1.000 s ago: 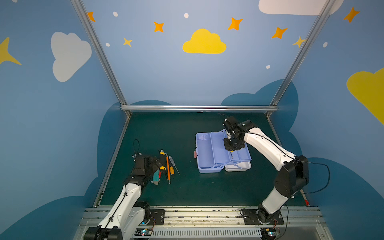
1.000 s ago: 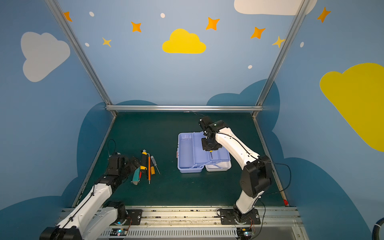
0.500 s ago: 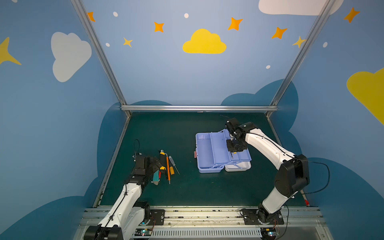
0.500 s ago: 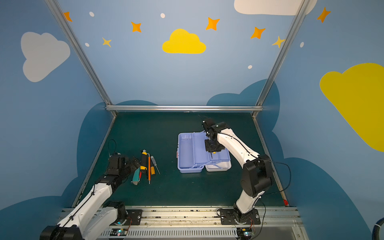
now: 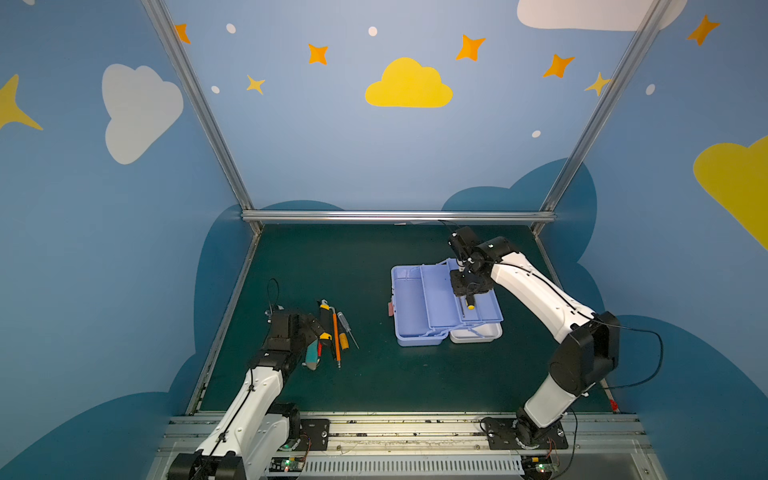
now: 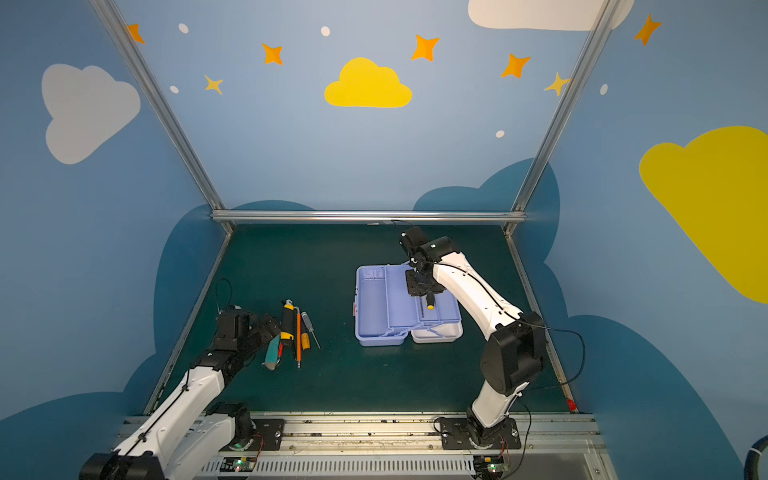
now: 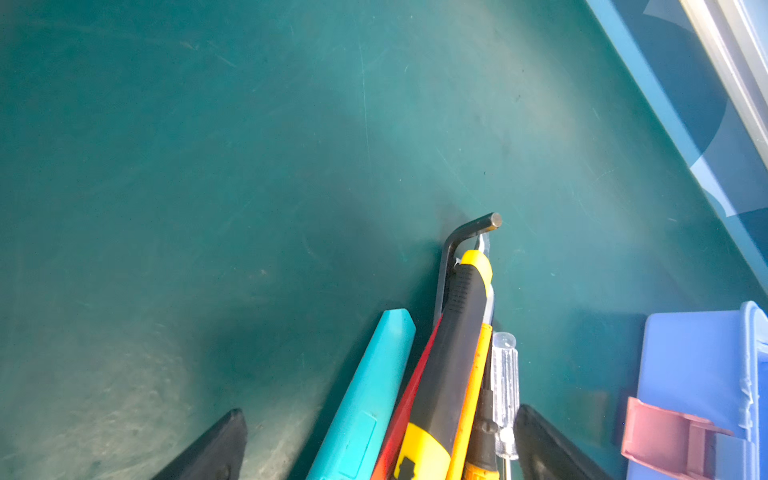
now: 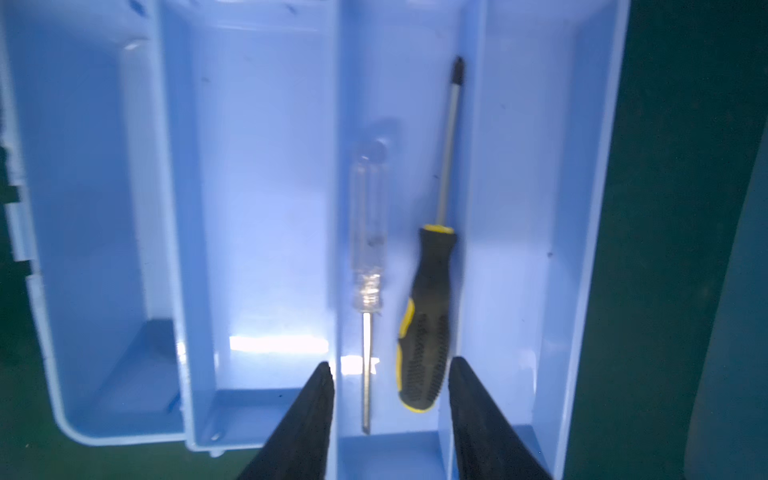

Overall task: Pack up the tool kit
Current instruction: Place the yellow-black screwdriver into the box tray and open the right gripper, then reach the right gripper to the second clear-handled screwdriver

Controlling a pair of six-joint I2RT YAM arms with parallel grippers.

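Your left hand [image 7: 381, 411] is spread wide, low over the counter [image 5: 332, 257], with the teal knife [image 7: 370, 386] and the yellow-black cutter [image 7: 453, 353] between its fingers. Your right hand [image 8: 390, 363] hangs parted over the open tool kit [image 5: 409, 307]. The black-and-yellow screwdriver [image 8: 428, 316] lies free in the tray between its fingertips.

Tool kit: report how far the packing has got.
Done: a clear screwdriver and a black-and-yellow screwdriver lie in one compartment of the open case. In hand: the right gripper hangs open over them; the left gripper straddles the pile on the mat, open. Left: teal knife, yellow knife, hex key and others unpacked; case not yet shut.
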